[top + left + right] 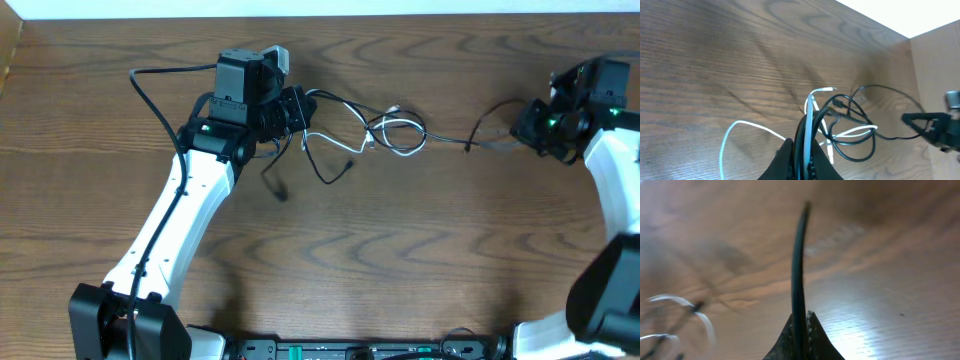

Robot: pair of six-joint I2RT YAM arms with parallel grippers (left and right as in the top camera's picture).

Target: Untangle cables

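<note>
The cables are a thin black cable (340, 104) and a thin white cable (400, 128), tangled in small loops at the table's middle top. My left gripper (298, 108) is shut on both, at the tangle's left end. The left wrist view shows the black cable (855, 156) and the white cable (810, 117) running side by side out of the jaws (806, 159). My right gripper (524, 128) is shut on the black cable's right end (490, 143). In the right wrist view the black cable (798, 265) rises straight from the jaws (801, 330).
The wooden table (400, 250) has a white surface along its far edge and a raised wooden wall along its left side (8, 50). A thicker black cord (150, 85) loops off the left arm. The right arm's gripper shows in the left wrist view (930, 125).
</note>
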